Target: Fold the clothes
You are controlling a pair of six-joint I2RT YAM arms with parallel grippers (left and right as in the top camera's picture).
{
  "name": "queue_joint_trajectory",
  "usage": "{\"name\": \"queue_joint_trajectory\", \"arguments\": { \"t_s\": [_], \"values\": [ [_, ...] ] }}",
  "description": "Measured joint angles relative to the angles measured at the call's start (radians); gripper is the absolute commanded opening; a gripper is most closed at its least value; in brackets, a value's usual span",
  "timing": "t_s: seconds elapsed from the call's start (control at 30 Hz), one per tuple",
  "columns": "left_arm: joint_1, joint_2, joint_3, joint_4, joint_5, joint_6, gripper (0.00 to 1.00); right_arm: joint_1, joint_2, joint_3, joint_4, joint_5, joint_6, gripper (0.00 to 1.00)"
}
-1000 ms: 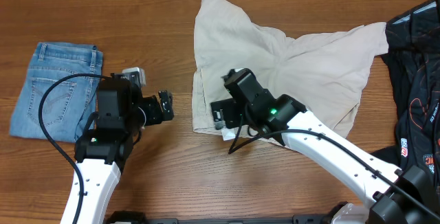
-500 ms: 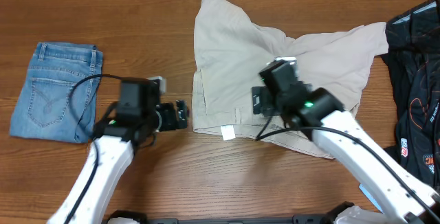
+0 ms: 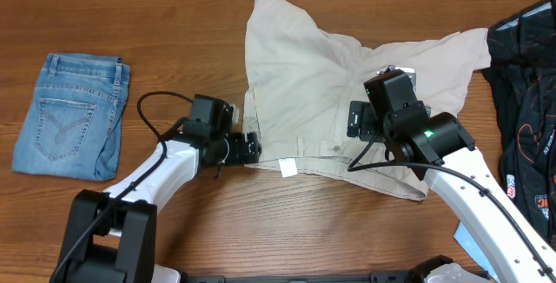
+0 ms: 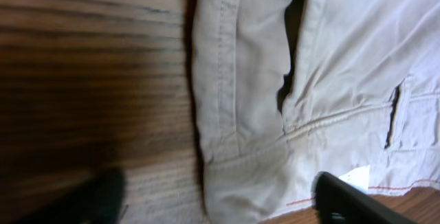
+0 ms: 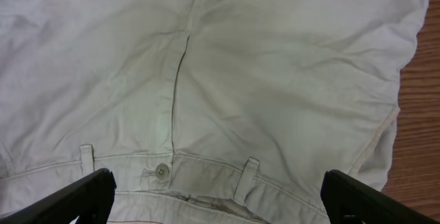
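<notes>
The cream shorts (image 3: 347, 83) lie spread on the wooden table, waistband toward the front edge, a white label (image 3: 287, 168) sticking out. My left gripper (image 3: 252, 147) is open at the shorts' front left corner; in the left wrist view (image 4: 220, 200) its fingers straddle that waistband corner (image 4: 254, 176). My right gripper (image 3: 356, 120) is open above the middle of the shorts. The right wrist view (image 5: 216, 196) shows the waistband button (image 5: 161, 171) and a belt loop (image 5: 246, 177) between the wide-apart fingers.
Folded light-blue jeans (image 3: 69, 114) lie at the far left. A black garment with orange-white print (image 3: 526, 101) lies at the right edge, touching the shorts' leg. Bare wood (image 3: 261, 231) runs along the front of the table.
My left gripper has moved right, from between the jeans and the shorts to the shorts' left corner. My right gripper has moved right, from that left corner to the middle of the shorts.
</notes>
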Motion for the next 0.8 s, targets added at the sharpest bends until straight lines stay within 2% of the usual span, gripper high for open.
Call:
{"name": "queue_joint_trajectory", "arguments": {
  "t_s": [0.13,0.23,0.33,0.43,0.67,0.8],
  "values": [
    [0.0,0.031,0.006,0.034,0.037,-0.007,0.46,0.0,0.0,0.0,-0.007,0.0,0.0,1.0],
    [0.0,0.047,0.004,0.033,0.06,-0.014,0.29,0.0,0.0,0.0,-0.008,0.0,0.0,1.0],
    [0.0,0.056,0.003,0.026,0.069,-0.016,0.25,0.0,0.0,0.0,-0.008,0.0,0.0,1.0],
    [0.0,0.057,0.002,0.024,0.07,-0.014,0.04,0.0,0.0,0.0,-0.007,0.0,0.0,1.0],
    [0.002,0.06,-0.001,0.023,0.074,-0.018,0.04,0.0,0.0,0.0,-0.008,0.0,0.0,1.0],
    [0.039,0.06,0.04,-0.066,0.045,-0.018,0.04,0.0,0.0,0.0,-0.013,0.0,0.0,1.0]
  ]
}}
